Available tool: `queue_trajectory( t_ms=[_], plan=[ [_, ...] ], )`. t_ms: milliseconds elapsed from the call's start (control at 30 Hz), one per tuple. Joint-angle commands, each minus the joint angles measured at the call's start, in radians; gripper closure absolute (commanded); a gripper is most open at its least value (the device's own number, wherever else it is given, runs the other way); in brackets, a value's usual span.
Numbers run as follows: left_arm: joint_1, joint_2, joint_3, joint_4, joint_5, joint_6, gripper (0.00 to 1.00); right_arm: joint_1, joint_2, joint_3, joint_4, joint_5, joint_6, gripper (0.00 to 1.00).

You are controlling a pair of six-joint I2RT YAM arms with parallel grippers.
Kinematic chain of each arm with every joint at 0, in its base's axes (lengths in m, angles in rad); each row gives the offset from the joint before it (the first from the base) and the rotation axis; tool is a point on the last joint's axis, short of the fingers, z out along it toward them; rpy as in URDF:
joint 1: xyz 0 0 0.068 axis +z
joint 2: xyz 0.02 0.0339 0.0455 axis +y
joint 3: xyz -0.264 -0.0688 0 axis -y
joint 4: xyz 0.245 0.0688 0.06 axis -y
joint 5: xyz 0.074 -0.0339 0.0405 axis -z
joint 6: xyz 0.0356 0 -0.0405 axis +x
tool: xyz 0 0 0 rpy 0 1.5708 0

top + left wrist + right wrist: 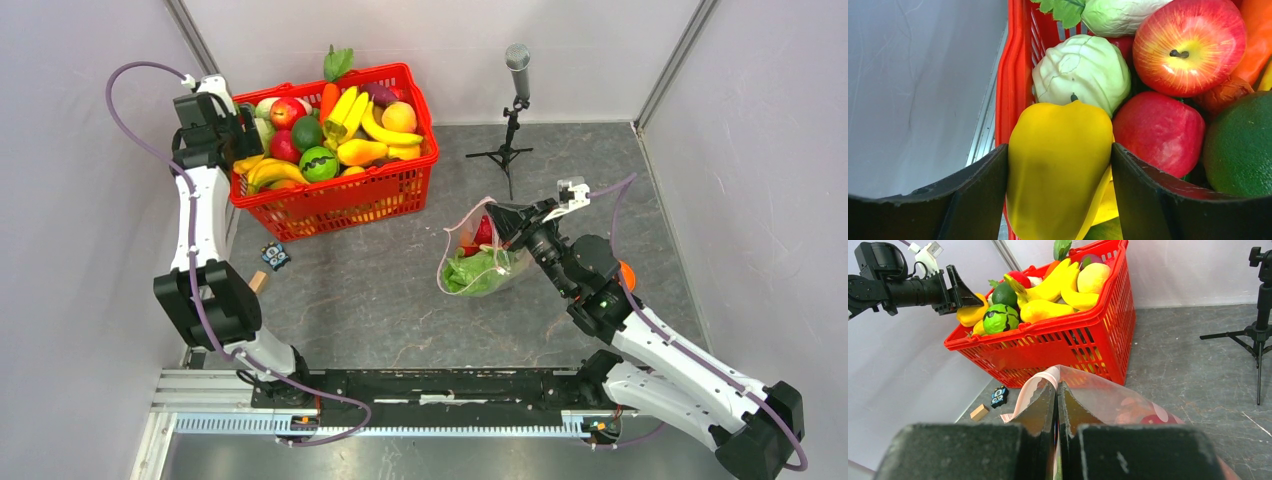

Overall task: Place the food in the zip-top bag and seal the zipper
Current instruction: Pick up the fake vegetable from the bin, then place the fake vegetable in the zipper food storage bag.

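My left gripper [1060,150] reaches into the left end of the red basket [330,190]. Both its fingers [983,190] press the sides of a yellow bell pepper [1058,165] and it is shut on it. From the right wrist view the pepper [970,314] sits at that gripper's tip, at the basket's rim. The clear zip-top bag [480,265] stands mid-table, holding green-white cabbage [468,272] and a red piece [483,232]. My right gripper [1056,385] is shut on the bag's upper edge, beside the pink zipper strip [1030,390], and the bag's mouth gapes.
The basket is piled with apples, bananas, a round cabbage [1080,70] and other toy produce. A microphone on a tripod [515,100] stands behind the bag. A small wooden block [259,283] and a blue-black toy [275,256] lie by the left arm. Something round and orange [626,274] shows behind the right arm.
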Motion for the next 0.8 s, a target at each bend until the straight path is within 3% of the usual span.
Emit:
queue_trajectory(
  t_ms=[0,200,333,533,633,767],
  plan=[
    [-0.001,-0.099,0.003,0.008,0.040,-0.008,0.55,-0.007,-0.011,-0.001,0.043,0.001,0.006,0.94],
    [-0.001,-0.248,-0.051,0.081,0.084,-0.083,0.56,-0.007,-0.004,-0.004,0.047,-0.001,0.014,0.94],
    [-0.001,-0.308,-0.081,0.098,0.192,-0.174,0.56,-0.008,-0.001,-0.005,0.052,-0.002,0.019,0.94],
    [-0.020,-0.382,-0.232,0.359,0.632,-0.534,0.57,-0.008,0.016,0.000,0.056,-0.003,0.023,0.95],
    [-0.109,-0.422,-0.279,0.412,0.722,-0.548,0.57,-0.008,0.017,0.000,0.059,0.000,0.025,0.95],
    [-0.315,-0.464,-0.333,0.408,0.781,-0.523,0.56,-0.009,0.023,0.000,0.065,0.015,0.025,0.95]
  ],
)
